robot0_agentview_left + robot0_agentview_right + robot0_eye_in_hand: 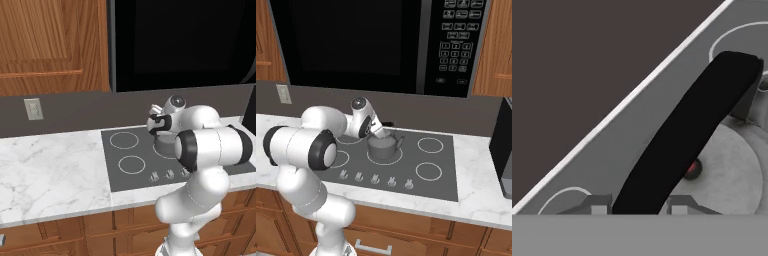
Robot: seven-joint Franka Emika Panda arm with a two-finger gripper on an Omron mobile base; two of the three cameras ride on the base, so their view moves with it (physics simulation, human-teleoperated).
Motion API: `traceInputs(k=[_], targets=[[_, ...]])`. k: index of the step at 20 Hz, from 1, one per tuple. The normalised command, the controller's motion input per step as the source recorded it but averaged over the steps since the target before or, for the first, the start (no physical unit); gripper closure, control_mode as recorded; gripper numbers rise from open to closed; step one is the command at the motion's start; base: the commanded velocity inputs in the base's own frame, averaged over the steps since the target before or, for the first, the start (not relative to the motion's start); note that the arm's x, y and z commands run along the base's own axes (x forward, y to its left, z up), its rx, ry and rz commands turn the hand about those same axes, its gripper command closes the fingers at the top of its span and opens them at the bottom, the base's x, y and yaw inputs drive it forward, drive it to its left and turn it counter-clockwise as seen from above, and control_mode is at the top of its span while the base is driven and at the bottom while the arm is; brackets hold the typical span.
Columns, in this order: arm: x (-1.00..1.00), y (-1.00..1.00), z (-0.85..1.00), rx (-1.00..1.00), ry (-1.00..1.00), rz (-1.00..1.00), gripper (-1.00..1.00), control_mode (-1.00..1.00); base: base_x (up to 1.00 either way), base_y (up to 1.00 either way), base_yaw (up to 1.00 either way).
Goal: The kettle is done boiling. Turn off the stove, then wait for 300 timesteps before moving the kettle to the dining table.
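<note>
Grey metal kettle [384, 145], squat and rounded, standing upright on a ring burner mark of the stove [441, 172], a flat dark glass cooktop set into the marble counter [50, 175]; lid closed, so its contents cannot be seen; short spout pointing toward the right in the right base view. Gripper [637, 206] lowered onto the top of the kettle, its two finger tips standing on either side of the black arched handle [687, 135] and not yet closed on it; lid knob [693, 169] just beside the handle in the hand view. Row of small silver knobs [375, 178] along the front edge of the cooktop; dark microwave [371, 45] mounted above, between wooden cabinets [50, 45]; wall outlet [33, 108] on the grey backsplash.
</note>
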Motion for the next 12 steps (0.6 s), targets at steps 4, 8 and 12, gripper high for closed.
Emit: traceInputs(k=[4, 8, 12], targets=[[-0.26, -0.07, 0.01, 0.01, -0.11, 0.00, 1.00, -1.00, 0.00, 0.00, 0.00], [-0.42, -0.04, 0.03, 0.00, -0.13, 0.00, 1.00, -1.00, 0.00, 0.00, 0.00], [-0.46, -0.07, 0.10, 0.00, -0.15, 0.00, 1.00, -1.00, 0.00, 0.00, 0.00]])
